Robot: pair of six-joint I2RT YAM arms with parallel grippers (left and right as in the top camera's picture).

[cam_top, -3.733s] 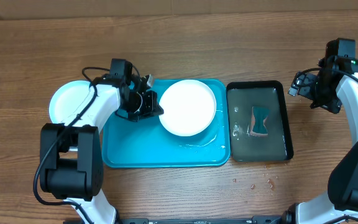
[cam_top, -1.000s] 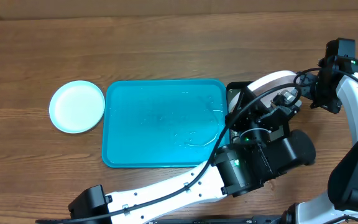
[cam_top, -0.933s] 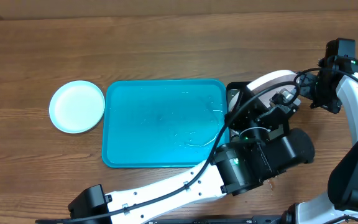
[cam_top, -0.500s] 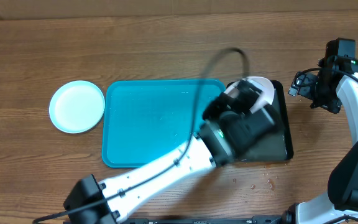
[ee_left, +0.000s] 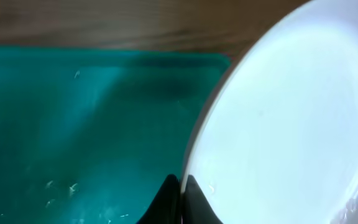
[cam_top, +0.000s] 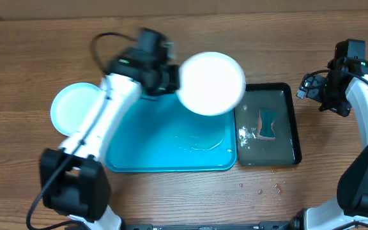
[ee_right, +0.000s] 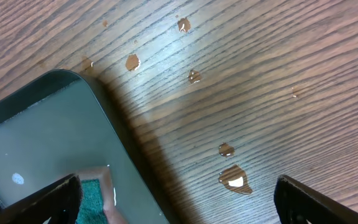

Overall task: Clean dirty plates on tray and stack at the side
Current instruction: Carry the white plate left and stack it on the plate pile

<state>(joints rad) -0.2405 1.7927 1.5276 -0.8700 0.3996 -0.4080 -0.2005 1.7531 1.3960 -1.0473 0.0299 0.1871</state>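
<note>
Narrow black rectangular plastic tray [cam_top: 281, 148] lies just right of the large turquoise rectangular plastic tray [cam_top: 165, 150], w/ shallow water & a small teal sponge [cam_top: 268, 123] inside. Water drops [cam_top: 260, 187] sit on the wooden desk [cam_top: 30, 51] near its front edge. Right tool [ee_right: 179, 205] hangs near the black tray's far right corner, jaws wide apart, holding nothing. Round light blue plastic plate [cam_top: 69, 108] rests on the desk, left of the turquoise tray; the left arm crosses its edge. Left tool [ee_left: 181, 198] is clamped on the rim of the round white plastic plate [cam_top: 211, 83], lifted above the turquoise tray's far right corner, approx. level; its face looks clean. Turquoise tray floor shows wet streaks.
</note>
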